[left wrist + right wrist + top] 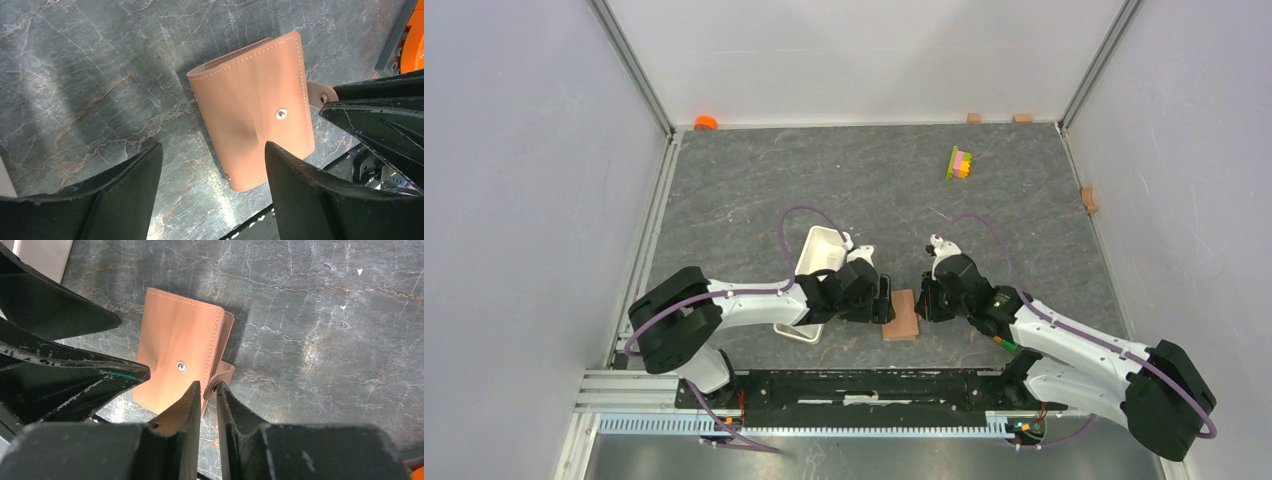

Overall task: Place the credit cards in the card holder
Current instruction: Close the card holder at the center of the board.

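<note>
Tan leather wallet [901, 318] lies flat and folded shut on the dark marbled table [844, 180], close to the near edge, between the two grippers. A metal stud [281, 114] sits mid-face, with pale stitching along the edges. A short strap tab [225, 372] sticks out from the side toward the right arm.

Left gripper [882, 300]: at the wallet's left edge, low over the table. Its fingers [125, 195] are spread wide and hold nothing. In the left wrist view the wallet lies mostly ahead of the two tips and its near corner reaches in between them.

Right gripper [924, 300]: at the wallet's right edge, facing the left one. Its fingers [185, 425] are drawn in to a narrow slit, and the rounded end of the tab sits right at that slit. Can't tell if the tips press the leather or only flank it. In the left wrist view the black tips meet the tab's end. The wallet body is not lifted.

White tray [816, 250]: long, angled, just left of the wallet and partly under the left arm. Its contents can't be made out.

Far side of the table, well apart: a small stack of coloured blocks [960, 163].
</note>
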Tool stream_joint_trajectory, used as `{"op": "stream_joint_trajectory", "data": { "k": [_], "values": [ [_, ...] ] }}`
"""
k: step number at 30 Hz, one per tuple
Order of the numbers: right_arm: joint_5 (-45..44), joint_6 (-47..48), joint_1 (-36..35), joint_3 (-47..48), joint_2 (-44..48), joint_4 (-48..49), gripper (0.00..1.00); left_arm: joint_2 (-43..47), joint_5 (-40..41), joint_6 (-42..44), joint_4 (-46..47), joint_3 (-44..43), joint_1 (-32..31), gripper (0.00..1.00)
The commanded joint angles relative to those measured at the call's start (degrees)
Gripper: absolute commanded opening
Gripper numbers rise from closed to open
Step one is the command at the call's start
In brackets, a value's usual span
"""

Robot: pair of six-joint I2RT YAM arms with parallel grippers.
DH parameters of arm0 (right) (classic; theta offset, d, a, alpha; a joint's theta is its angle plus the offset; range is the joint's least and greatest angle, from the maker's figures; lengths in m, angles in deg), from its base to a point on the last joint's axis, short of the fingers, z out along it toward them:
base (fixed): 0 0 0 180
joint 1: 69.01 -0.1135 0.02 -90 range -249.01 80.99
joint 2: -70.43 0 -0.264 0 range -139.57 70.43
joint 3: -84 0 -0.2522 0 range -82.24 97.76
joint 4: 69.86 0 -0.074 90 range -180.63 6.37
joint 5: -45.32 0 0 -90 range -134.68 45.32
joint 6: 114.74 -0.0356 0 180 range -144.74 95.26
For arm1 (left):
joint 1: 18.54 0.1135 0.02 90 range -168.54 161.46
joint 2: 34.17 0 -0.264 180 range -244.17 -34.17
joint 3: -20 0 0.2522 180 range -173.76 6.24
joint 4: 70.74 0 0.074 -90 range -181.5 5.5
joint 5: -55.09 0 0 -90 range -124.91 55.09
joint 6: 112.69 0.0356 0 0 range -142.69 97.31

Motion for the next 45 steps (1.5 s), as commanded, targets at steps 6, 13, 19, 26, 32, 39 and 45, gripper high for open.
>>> {"op": "stream_joint_trajectory", "data": {
  "k": [6,13,19,26,32,39,45],
  "values": [
    [-1.08,-0.31,-0.32,-0.18,1.01,0.33,0.14,-2.38,-0.47,-1.61,2.06,-0.97,-0.59,0.8],
    [-1.04,-0.04,-0.29,-0.97,-0.22,0.61,0.08,-3.99,0.06,-1.55,2.05,-0.71,-0.83,0.73],
    [-2.81,0.18,-0.24,-1.47,-1.27,-0.2,0.09,-5.97,0.64,-1.57,1.65,-0.74,-1.38,0.68],
    [-2.71,0.39,-0.23,-2.27,-0.07,1.17,0.0,-8.19,3.45,-0.73,-2.53,-1.96,-2.23,0.56],
    [1.82,0.67,-0.22,-5.35,3.34,8.61,0.0,-10.31,4.81,-0.66,-4.8,-2.09,-2.63,0.48],
    [6.43,-0.6,-0.22,-8.7,1.01,16.52,0.0,-10.51,4.9,-0.86,-4.8,-1.9,-2.76,0.46],
    [6.29,-0.39,-0.18,-9.35,0.18,21.11,0.0,-10.42,4.81,-0.86,-4.8,-2.0,-2.77,0.45]
  ]
}}
